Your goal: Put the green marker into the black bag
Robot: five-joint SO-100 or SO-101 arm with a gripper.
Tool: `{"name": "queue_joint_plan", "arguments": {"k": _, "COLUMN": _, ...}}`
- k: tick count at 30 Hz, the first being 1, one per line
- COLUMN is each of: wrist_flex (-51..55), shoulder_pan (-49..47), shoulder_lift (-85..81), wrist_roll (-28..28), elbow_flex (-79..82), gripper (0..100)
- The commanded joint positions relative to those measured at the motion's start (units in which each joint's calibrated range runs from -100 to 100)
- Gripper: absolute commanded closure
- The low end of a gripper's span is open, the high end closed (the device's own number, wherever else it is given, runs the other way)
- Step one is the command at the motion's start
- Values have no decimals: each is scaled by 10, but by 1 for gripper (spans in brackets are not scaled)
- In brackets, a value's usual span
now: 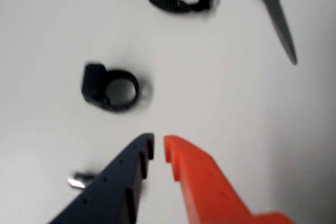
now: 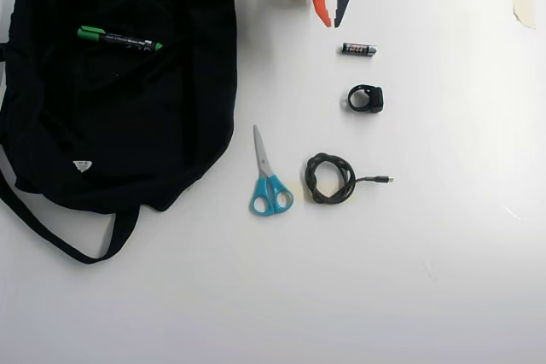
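My tool [image 2: 328, 23] is hanging nearly closed and holding nothing above the white tabletop [image 2: 444, 253], its orange and dark fingers almost meeting. The green marker [image 2: 119, 39] is lying on the black bag [image 2: 111, 134], far left in the overhead view. A battery [image 2: 359, 49], black ring [image 1: 111, 87], coiled cable [image 2: 330, 178] and scissors [image 2: 268, 178] are lying apart.

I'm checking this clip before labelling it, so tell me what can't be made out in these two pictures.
- Marker: overhead view cannot settle whether it lies on the bag or inside its opening; black on black.
- Battery: wrist view, blurred and partly behind the gripper.
- Scissors: wrist view, handles cut by the top edge.
- Arm: overhead view, cut by the top edge.
- Battery label: too small to read.
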Motion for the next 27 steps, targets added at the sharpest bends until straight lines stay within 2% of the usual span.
{"name": "queue_joint_plan", "arguments": {"k": 1, "wrist_flex": -3, "shoulder_pan": -1, "shoulder_lift": -9, "wrist_roll": 37, "elbow_flex": 39, "gripper": 97}}
{"name": "queue_joint_plan", "arguments": {"k": 9, "wrist_flex": -12, "shoulder_pan": 1, "shoulder_lift": -9, "wrist_roll": 37, "elbow_flex": 168, "gripper": 97}}
{"name": "queue_joint_plan", "arguments": {"k": 18, "wrist_flex": -38, "shoulder_pan": 46, "shoulder_lift": -9, "wrist_roll": 41, "elbow_flex": 199, "gripper": 98}}
{"name": "queue_joint_plan", "arguments": {"k": 22, "wrist_flex": -54, "shoulder_pan": 49, "shoulder_lift": -9, "wrist_roll": 38, "elbow_flex": 274, "gripper": 97}}
{"name": "queue_joint_plan", "arguments": {"k": 27, "wrist_flex": -57, "shoulder_pan": 52, "shoulder_lift": -9, "wrist_roll": 37, "elbow_flex": 277, "gripper": 97}}
